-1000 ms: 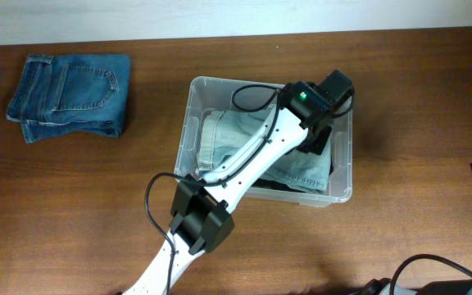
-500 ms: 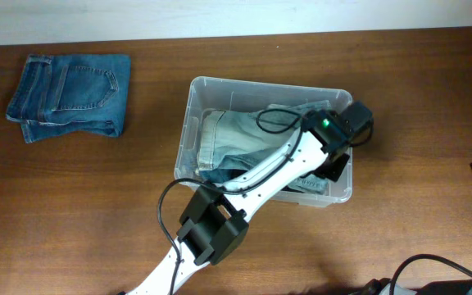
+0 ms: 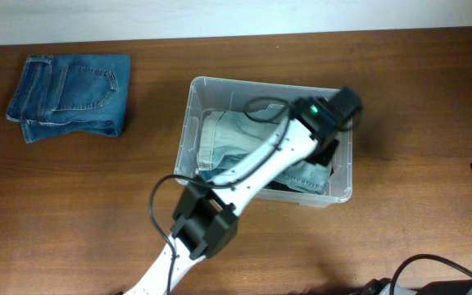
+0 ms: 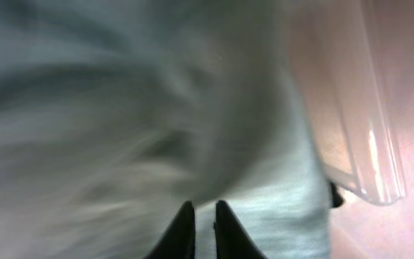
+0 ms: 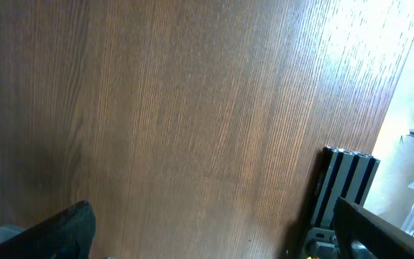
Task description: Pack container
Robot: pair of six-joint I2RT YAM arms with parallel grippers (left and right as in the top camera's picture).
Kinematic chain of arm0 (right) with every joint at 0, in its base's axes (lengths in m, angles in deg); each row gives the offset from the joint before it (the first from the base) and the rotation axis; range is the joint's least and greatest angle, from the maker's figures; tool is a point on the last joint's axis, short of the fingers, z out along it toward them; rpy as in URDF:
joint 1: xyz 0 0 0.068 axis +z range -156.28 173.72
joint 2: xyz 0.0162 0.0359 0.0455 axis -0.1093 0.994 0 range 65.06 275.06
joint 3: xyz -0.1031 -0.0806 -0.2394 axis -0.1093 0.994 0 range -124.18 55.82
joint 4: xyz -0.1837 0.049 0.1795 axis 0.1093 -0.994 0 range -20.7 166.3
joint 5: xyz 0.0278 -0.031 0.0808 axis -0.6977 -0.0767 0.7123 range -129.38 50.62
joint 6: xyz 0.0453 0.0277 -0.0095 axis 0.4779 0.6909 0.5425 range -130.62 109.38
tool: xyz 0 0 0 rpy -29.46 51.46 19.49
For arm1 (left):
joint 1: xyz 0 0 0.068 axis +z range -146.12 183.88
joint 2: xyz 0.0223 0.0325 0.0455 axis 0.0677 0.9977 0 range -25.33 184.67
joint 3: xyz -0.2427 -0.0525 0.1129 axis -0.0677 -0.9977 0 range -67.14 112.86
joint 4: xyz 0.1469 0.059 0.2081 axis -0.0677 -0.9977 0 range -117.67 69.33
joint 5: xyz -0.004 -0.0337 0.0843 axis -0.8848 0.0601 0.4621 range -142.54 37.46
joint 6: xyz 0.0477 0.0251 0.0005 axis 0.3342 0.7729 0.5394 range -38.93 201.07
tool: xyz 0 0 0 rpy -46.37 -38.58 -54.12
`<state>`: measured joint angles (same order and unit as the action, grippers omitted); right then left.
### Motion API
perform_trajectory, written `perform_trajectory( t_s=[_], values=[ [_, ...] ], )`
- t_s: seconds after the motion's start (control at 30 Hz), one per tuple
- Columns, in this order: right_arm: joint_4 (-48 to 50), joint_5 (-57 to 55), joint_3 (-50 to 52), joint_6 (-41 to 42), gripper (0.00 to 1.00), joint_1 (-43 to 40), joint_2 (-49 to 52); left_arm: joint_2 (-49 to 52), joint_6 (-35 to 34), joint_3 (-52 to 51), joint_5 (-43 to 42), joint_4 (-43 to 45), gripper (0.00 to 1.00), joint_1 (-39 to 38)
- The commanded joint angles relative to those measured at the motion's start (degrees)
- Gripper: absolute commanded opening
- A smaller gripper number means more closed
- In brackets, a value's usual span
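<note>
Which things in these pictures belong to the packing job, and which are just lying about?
Job: container; pale jeans inside it; left gripper above them; blue jeans on the table, probably next to be packed.
Lying about: black frame; cable.

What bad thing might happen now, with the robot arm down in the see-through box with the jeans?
The left arm reaches into the clear plastic rectangular bin, its jaws right next to the pale blue folded jeans. Lifting away, it might snag the cloth and pull it out. The jaws are also close to the bin's wall, so they might bump and shove the bin.
</note>
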<state>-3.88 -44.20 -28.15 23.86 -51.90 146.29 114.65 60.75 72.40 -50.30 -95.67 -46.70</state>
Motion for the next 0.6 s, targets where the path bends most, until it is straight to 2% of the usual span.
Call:
perform_trajectory(
  t_s=[0.0,0.1,0.3,0.37,0.43,0.5,0.53,0.57],
  values=[
    [0.0,-0.28,0.24,0.52,0.98,-0.15,-0.02,-6.23,0.63,5.09,8.11,-2.43,0.16,3.04],
    [0.0,-0.28,0.24,0.52,0.98,-0.15,-0.02,-8.02,0.63,6.36,12.02,-6.58,0.19,6.1],
    [0.0,-0.28,0.24,0.52,0.98,-0.15,-0.02,-9.84,0.87,6.43,12.17,-16.68,0.25,14.93],
    [0.0,-0.28,0.24,0.52,0.98,-0.15,-0.02,-9.81,3.37,6.38,12.07,-18.95,0.28,18.08],
    [0.0,-0.28,0.24,0.52,0.98,-0.15,-0.02,-9.79,8.02,6.05,9.97,-19.8,0.4,21.4],
    [0.0,-0.28,0.24,0.52,0.98,-0.15,-0.02,-9.79,11.8,6.01,7.54,-19.91,0.58,23.65],
    [0.0,-0.28,0.24,0.52,0.98,-0.15,-0.02,-9.79,12.96,5.99,7.15,-20.04,0.7,24.61],
    [0.0,-0.28,0.24,0.52,0.98,-0.15,-0.02,-9.77,13.79,5.99,6.86,-20.22,0.74,25.44]
  ],
)
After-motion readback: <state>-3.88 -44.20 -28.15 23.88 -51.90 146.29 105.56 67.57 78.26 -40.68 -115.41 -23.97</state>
